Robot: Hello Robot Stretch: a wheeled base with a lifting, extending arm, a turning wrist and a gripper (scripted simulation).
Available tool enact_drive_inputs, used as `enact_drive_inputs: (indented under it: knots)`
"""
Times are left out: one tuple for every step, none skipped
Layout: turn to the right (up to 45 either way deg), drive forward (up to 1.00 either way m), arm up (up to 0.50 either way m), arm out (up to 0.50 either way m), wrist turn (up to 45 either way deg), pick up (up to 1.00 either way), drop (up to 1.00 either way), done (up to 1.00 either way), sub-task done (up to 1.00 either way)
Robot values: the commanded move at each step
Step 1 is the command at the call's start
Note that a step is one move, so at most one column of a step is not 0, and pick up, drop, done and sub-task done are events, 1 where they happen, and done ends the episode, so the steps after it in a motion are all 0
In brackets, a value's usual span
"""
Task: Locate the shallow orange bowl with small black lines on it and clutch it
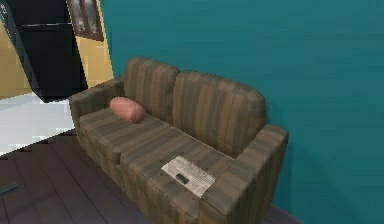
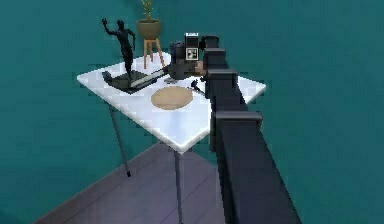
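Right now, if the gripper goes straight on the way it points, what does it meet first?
Probably the dark statue just left of the gripper on the white table, with the wooden plant stand farther back. Depth is unclear; it might pass beside the statue.

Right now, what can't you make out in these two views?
Arm side view: whether the jaws hold anything; things on the table stand behind them.
Arm side view: the tan disc, too small to show any black lines.
Arm side view: the table's right part, hidden by the arm.
Forward view: the dark thing on the paper on the sofa, too small to name.
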Motion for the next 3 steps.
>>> enact_drive_inputs:
  knots:
    - [0.0, 0.0, 0.0, 0.0, 30.0, 0.0, 0.0, 0.0, 0.0]
    - [0.0, 0.0, -0.12, 0.0, 0.0, 0.0, 0.0, 0.0, 0.0]
    - [0.0, 0.0, 0.0, 0.0, 0.0, 1.0, 0.0, 0.0, 0.0]
